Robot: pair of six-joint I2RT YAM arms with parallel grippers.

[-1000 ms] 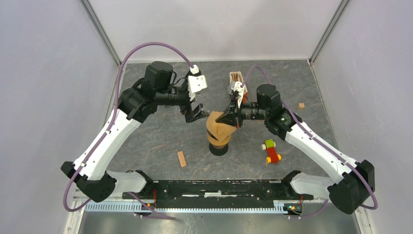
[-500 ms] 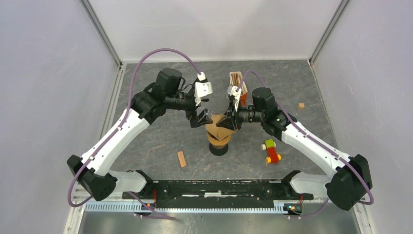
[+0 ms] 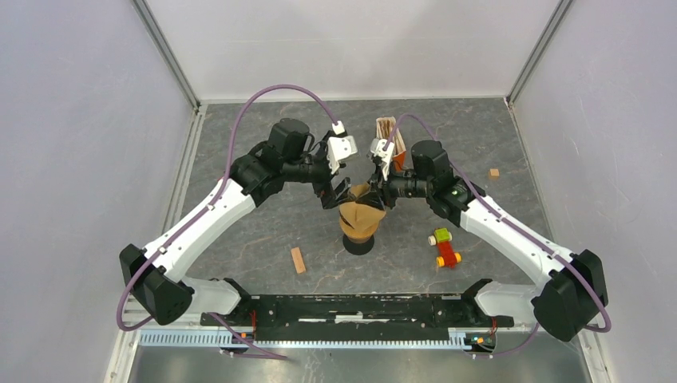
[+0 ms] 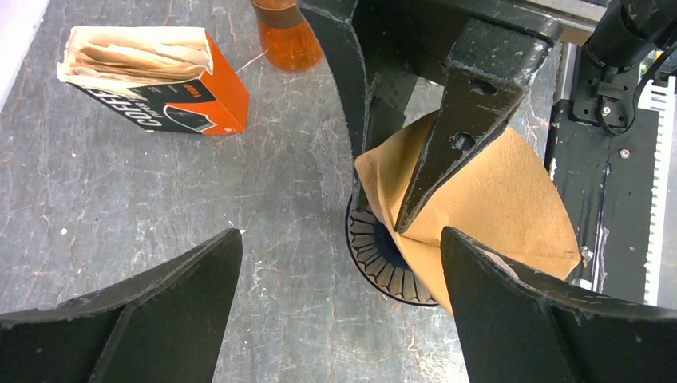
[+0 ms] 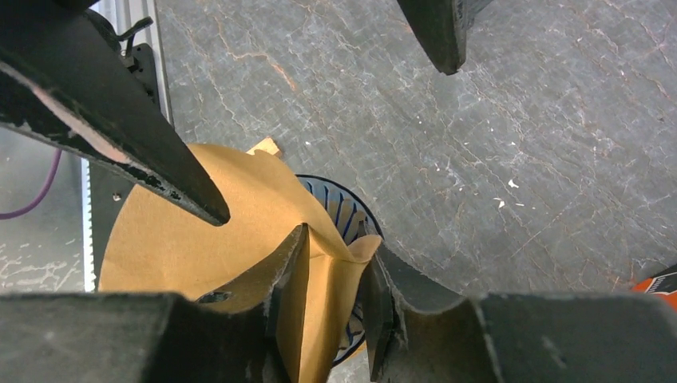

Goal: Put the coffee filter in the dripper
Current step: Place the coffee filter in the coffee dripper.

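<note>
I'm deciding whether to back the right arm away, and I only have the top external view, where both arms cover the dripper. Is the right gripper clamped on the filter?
Observer: No. In the right wrist view the right gripper has its jaws apart, with a folded edge of the filter standing between them.
Operator: Is the filter seated all round?
Observer: Not by that view: the dripper shows bare ribbed wall beside the filter.
Operator: Is the left arm holding anything?
Observer: No. The left wrist view shows the left gripper wide open, gripping nothing.

2 arms angle inward; left gripper [image 4: 342, 235] gapes wide, right gripper [image 5: 337, 239] slightly parted.
</note>
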